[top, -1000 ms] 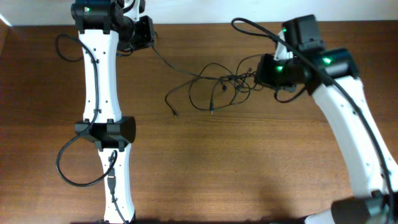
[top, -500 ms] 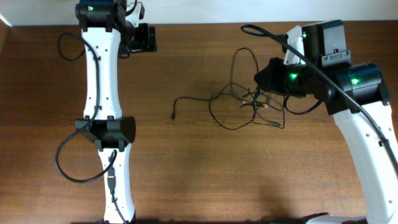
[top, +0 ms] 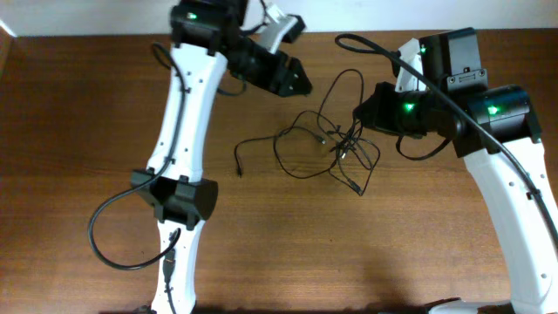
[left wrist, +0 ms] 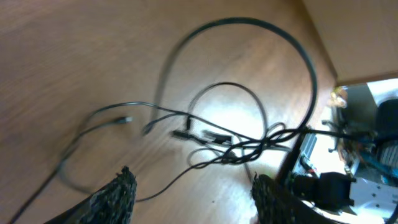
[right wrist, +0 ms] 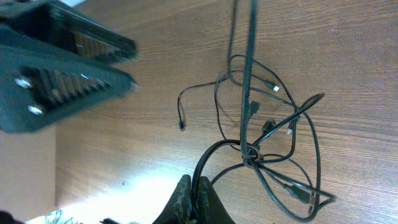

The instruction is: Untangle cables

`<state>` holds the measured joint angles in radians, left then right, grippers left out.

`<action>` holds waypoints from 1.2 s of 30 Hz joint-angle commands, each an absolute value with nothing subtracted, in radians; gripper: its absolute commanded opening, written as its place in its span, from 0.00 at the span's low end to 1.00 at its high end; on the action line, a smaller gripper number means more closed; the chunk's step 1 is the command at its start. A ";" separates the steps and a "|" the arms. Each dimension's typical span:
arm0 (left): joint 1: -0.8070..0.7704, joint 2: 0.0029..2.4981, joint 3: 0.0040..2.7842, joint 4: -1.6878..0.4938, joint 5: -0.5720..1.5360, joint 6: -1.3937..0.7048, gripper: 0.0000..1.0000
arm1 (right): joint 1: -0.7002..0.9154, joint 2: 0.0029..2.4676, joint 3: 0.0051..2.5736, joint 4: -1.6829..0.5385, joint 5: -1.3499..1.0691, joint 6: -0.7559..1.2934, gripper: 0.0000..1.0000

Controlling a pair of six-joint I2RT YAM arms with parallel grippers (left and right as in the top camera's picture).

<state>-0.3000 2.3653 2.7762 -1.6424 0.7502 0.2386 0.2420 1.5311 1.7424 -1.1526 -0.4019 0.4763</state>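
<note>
The right gripper (right wrist: pixel 191 186) is pinched shut at the bottom of its wrist view. One dark strand of the cables (top: pixel 336 144) appears to run out from between its fingers and curve up to the knot (right wrist: pixel 249 149). The left gripper (left wrist: pixel 191 182) hangs with its fingers spread and nothing between them, the tangle hanging from the right gripper beyond.

A second ago the left gripper sat closed in the upper left of the overhead frame, with a strand stretched from it to the bundle. It has since let go, opened and swung right to upper centre, just left of the tall loop (top: pixel 344 83). The bundle has stayed just left of the right gripper, near the centre. I judge this a regrasp: the first pull did not free the knot, and the left arm is choosing a new strand.

One loose plug end (top: pixel 238 170) trails off to the left, well apart from the knot. The back edge of the table (top: pixel 418 262) runs close above both grippers, so little room lies upward. Bare wood fills the lower half of the frame.
</note>
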 commanded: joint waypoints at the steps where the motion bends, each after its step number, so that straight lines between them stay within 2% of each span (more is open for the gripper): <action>1: -0.363 2.358 2.694 -1.591 0.809 0.263 0.62 | 0.247 1.541 1.744 -1.140 -0.408 0.528 0.04; 6: -0.403 2.358 2.638 -1.473 0.846 0.221 0.59 | 0.237 1.541 1.745 -1.113 -0.527 0.558 0.04; 11: -0.403 2.358 2.636 -1.400 0.973 0.189 0.63 | 0.212 1.541 1.745 -1.099 -0.590 0.554 0.04; 15: -0.365 2.358 2.636 -1.415 1.050 0.233 0.57 | 0.133 1.541 1.744 -1.100 -0.564 0.546 0.04; 21: -0.345 2.358 2.636 -1.563 1.157 0.428 0.60 | 0.124 1.546 1.744 -1.062 -0.563 0.552 0.04; 26: -0.357 2.358 2.636 -1.578 1.251 0.444 0.63 | 0.124 1.577 1.744 -1.030 -0.455 0.634 0.04; 30: -0.379 2.358 2.636 -1.576 1.206 0.444 0.65 | 0.124 1.652 1.744 -0.948 -0.518 0.720 0.04; 32: -0.410 2.358 2.636 -1.569 1.069 0.443 0.72 | 0.124 1.663 1.744 -0.924 -0.532 0.744 0.04; 34: -0.435 2.358 2.636 -1.539 1.034 0.443 0.74 | 0.124 1.663 1.744 -0.916 -0.531 0.781 0.04; 36: -0.466 2.358 2.636 -1.493 0.988 0.443 0.70 | 0.124 1.663 1.744 -0.915 -0.543 0.794 0.04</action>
